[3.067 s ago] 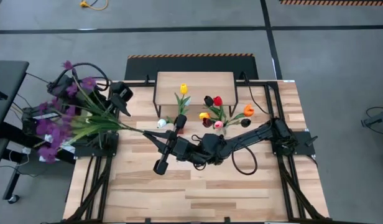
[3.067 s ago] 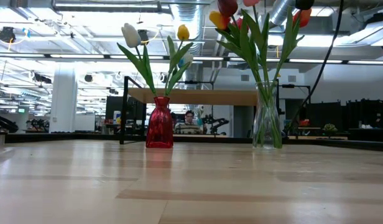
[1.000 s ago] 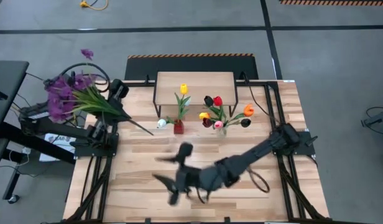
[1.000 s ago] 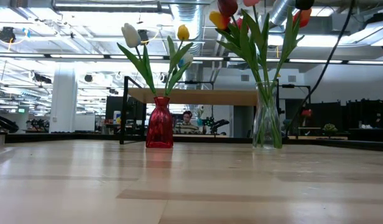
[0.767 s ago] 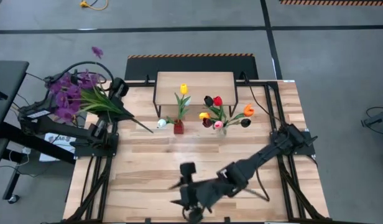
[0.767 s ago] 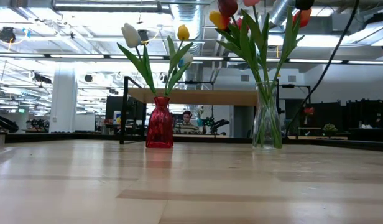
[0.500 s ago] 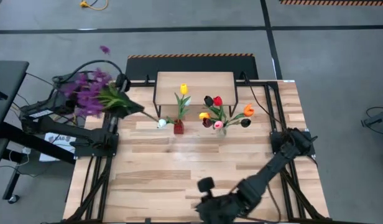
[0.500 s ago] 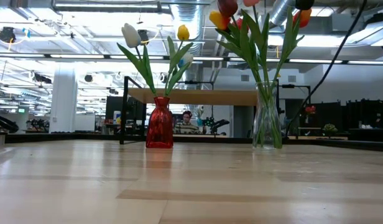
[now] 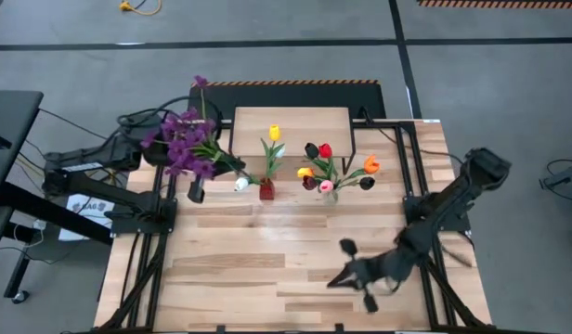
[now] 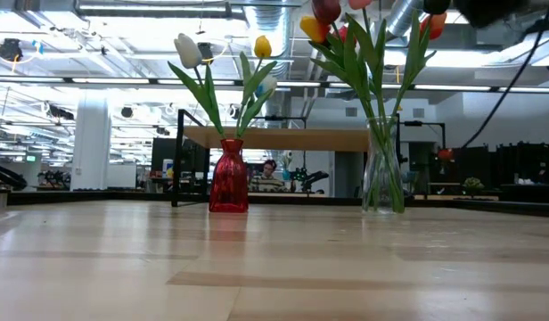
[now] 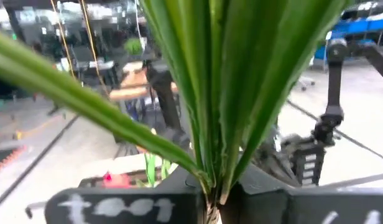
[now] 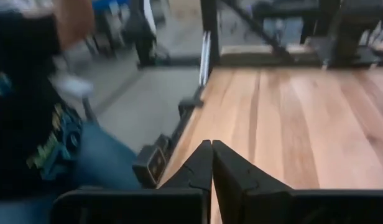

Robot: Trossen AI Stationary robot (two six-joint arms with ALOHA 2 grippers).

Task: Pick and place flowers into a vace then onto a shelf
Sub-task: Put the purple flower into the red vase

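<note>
My left gripper [image 11: 210, 200] is shut on the bunch of purple blossoms [image 9: 182, 144], above the table's far left and just left of the red vase [image 9: 266, 190]. The blossoms hide only part of the gripper in the high view. The red vase [image 10: 228, 178] holds a yellow and a white tulip. A clear glass vase [image 10: 382, 174] holds several tulips [image 9: 325, 167]. Both vases stand on the table in front of the shelf [image 9: 291, 125]. My right gripper [image 12: 211, 149] is shut and empty over the table's near right [image 9: 334, 278]. My left gripper pinches the bunch's stem [image 11: 211, 208] between its two fingers, just below where the long green leaves [image 11: 229, 93] fan out. The fingers lie across the stem. The bunch is lifted clear of the table, and its leaves and blossoms rise away from the fingers.
Bare planks [image 9: 267, 269] fill the table's middle and near left. In the right wrist view, a person in a dark top and jeans [image 12: 36, 124] stands just beyond the table's edge [image 12: 185, 124]. Black frame rails [image 9: 137, 269] run along both sides.
My left gripper has swung the purple bunch from beyond the table's left edge toward the red vase. The bunch has turned, and its blossoms now sit over the table's far left corner. My right arm has swept along the near side toward the table's right edge.
</note>
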